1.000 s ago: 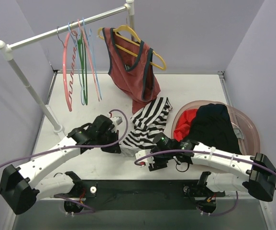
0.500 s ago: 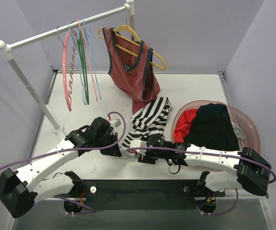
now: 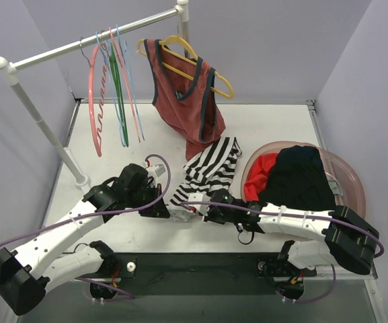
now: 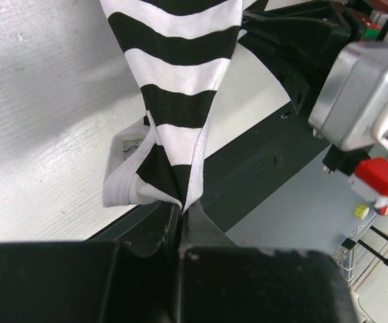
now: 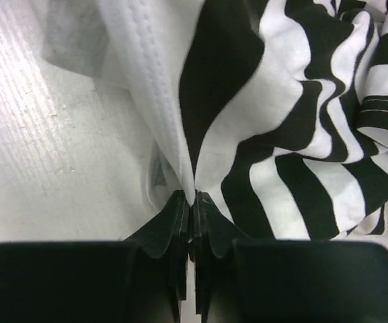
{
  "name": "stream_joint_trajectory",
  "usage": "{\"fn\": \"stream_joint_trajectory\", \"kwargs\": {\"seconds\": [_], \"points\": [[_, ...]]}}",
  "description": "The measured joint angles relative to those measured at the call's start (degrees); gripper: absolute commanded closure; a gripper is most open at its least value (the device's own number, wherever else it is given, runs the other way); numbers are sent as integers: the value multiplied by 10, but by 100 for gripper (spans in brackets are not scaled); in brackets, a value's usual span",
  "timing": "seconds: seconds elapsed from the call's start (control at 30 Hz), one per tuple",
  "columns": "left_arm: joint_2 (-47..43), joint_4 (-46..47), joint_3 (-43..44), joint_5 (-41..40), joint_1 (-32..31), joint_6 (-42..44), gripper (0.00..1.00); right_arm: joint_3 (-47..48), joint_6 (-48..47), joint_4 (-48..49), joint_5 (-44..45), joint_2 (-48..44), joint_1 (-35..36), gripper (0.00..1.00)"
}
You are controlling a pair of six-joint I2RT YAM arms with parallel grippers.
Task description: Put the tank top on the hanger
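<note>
The black-and-white striped tank top (image 3: 212, 167) lies crumpled on the white table, its near end pulled toward the arms. My left gripper (image 3: 167, 210) is shut on the near corner of the tank top (image 4: 175, 74), and the fabric bunches into its closed tips (image 4: 180, 207). Just to its right, my right gripper (image 3: 204, 212) is shut on a white-hemmed edge of the tank top (image 5: 281, 128), with cloth pinched between its tips (image 5: 194, 197). The light-blue hanger (image 3: 131, 86) hangs on the rail at the back left, far from both grippers.
A white rail (image 3: 93, 42) on a slanted post (image 3: 46, 128) carries a pink hanger (image 3: 94, 101), a green one (image 3: 119, 94) and a rust-red top (image 3: 187, 94) on a yellow hanger (image 3: 180, 42). A pink basin (image 3: 345, 178) at right holds black and red garments.
My right gripper slid left along the table to the tank top's near edge and shut on it. The left arm shifted slightly left, still gripping the cloth.
</note>
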Motion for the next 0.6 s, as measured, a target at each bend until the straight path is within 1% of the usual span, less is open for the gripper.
{"fn": "stream_joint_trajectory", "kwargs": {"seconds": [0.1, 0.17, 0.27, 0.33, 0.5, 0.6], "points": [[-12, -1, 0, 4, 7, 0, 100, 27, 7, -39, -11, 0, -17, 100], [-22, -6, 0, 9, 10, 0, 100, 79, 13, -96, -25, 0, -39, 100], [-42, -18, 6, 20, 11, 2, 100, 195, -4, -209, -62, 0, -68, 100], [-54, -26, 19, 30, 11, 3, 100, 291, -44, -299, -92, -2, -81, 100], [-75, -43, 102, 65, 12, 11, 100, 478, -144, -476, -130, -27, -83, 100], [-75, -51, 187, 85, 13, 14, 100, 580, -193, -553, -127, -39, -87, 100]]}}
